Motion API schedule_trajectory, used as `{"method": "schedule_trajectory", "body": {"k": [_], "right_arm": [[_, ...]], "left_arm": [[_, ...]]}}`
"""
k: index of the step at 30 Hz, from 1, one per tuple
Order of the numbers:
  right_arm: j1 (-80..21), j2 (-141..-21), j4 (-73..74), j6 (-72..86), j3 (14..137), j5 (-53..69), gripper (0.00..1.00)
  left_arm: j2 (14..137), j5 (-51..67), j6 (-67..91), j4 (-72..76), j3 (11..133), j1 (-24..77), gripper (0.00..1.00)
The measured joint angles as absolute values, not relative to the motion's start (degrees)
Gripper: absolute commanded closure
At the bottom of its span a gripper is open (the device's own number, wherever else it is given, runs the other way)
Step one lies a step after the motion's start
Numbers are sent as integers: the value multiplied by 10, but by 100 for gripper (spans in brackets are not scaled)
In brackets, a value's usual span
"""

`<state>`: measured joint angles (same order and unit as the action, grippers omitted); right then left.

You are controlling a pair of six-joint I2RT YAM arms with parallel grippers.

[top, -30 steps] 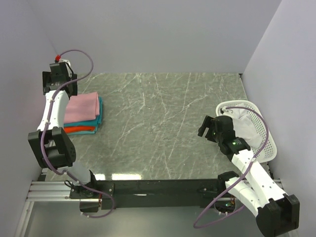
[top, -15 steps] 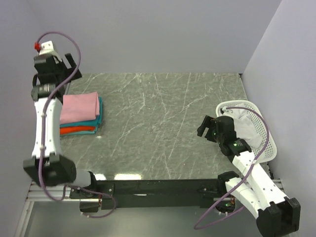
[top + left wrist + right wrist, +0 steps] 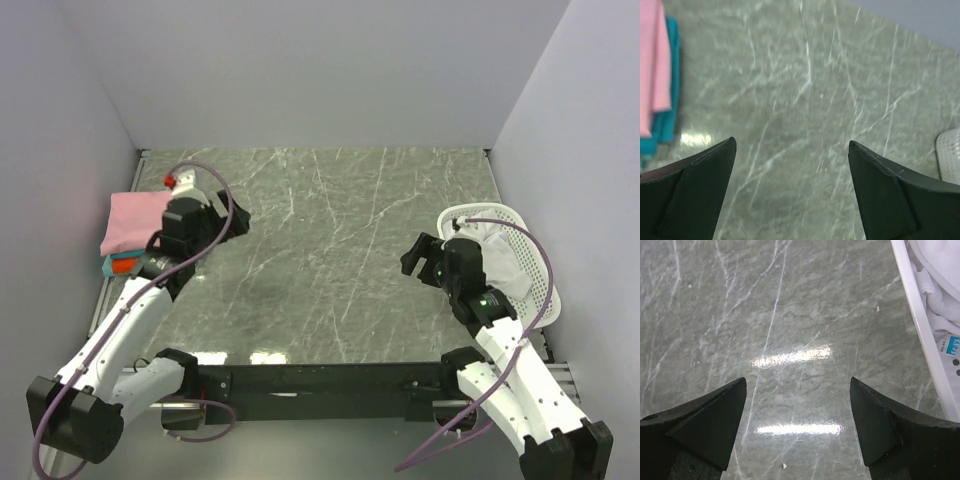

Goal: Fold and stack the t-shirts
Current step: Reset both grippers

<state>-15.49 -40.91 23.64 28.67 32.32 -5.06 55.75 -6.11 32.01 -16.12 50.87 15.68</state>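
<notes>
A folded stack of t-shirts lies at the table's left edge: pink (image 3: 135, 218) on top, teal (image 3: 108, 263) under it, then orange-red (image 3: 126, 267), and teal again at the bottom. My left gripper (image 3: 238, 218) hangs open just right of the stack, over bare table. The left wrist view shows the pink shirt (image 3: 650, 65) and the teal shirt (image 3: 667, 100) at far left, with the gripper (image 3: 791, 145) empty. White cloth (image 3: 500, 255) sits in the basket. My right gripper (image 3: 413, 258) is open and empty, left of the basket; its wrist view (image 3: 798, 382) shows the white cloth (image 3: 940, 285).
A white perforated basket (image 3: 540, 275) stands at the table's right edge; its rim (image 3: 920, 325) runs down the right side of the right wrist view, and its corner (image 3: 950, 155) shows in the left wrist view. Walls close in on three sides.
My left arm has swung across from the back left corner to beside the stack's right side, partly covering it. The right arm has barely moved.
</notes>
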Motion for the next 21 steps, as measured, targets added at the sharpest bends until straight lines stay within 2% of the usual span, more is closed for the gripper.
{"method": "schedule_trajectory", "body": {"k": [8, 16, 21], "right_arm": [[-155, -368, 231, 287, 313, -53, 10], [-155, -366, 215, 298, 296, -57, 10], [-155, -366, 211, 306, 294, -65, 10]], "left_arm": [[508, -124, 389, -148, 378, 232, 1], [456, -148, 444, -131, 270, 247, 1], [431, -164, 462, -141, 246, 247, 1]]}}
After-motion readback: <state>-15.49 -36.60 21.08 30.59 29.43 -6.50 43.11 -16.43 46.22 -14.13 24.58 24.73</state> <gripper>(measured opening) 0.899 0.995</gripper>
